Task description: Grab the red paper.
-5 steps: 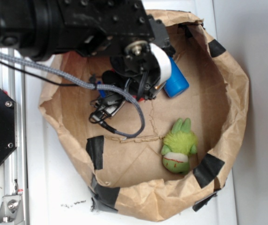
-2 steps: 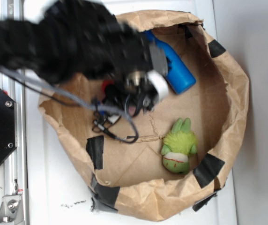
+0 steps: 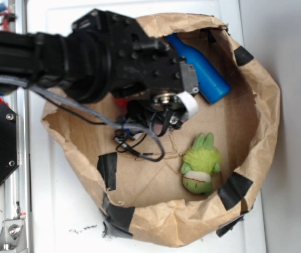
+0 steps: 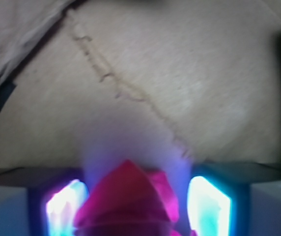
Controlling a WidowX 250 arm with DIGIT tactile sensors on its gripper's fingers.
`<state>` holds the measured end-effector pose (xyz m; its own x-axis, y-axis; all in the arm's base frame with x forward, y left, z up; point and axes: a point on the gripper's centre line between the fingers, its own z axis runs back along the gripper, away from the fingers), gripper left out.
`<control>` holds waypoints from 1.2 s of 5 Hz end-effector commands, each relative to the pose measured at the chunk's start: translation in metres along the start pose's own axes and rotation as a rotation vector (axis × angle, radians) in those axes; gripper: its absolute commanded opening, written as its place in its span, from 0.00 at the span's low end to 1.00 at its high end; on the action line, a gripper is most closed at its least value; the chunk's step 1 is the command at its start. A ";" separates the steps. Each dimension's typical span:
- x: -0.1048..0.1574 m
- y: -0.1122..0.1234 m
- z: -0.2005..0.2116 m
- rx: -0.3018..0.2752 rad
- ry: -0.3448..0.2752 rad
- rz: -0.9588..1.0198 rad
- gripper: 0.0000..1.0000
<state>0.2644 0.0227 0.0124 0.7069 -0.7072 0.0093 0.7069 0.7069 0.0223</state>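
Arm shifted down | tool [image 4: 138, 206] grips red paper [image 4: 130, 196] | bottle [image 3: 200, 71] uncovered

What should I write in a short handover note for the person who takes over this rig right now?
Gripper: the wrinkly bright red paper wad sits between the two lit finger pads; whether the pads press it cannot be told.
Exterior view: the black arm hides the wad almost fully, only a red edge shows, inside the taped brown paper bowl.
Blue plastic bottle lies at the bowl's back; fuzzy green plush toy lies near the front. Toy untouched, bottle shifted right.
Done: wad is between the fingers.
Left: confirm the grip, lift it out.
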 end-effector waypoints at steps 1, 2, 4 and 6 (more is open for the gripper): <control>0.004 -0.001 -0.003 0.002 -0.009 0.025 0.00; 0.003 0.000 -0.001 0.005 -0.008 0.029 0.00; 0.008 -0.001 0.040 -0.010 -0.042 0.145 0.00; 0.032 0.004 0.116 -0.159 0.006 0.641 0.00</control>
<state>0.2745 0.0119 0.1106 0.9861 -0.1287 -0.1047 0.1130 0.9831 -0.1441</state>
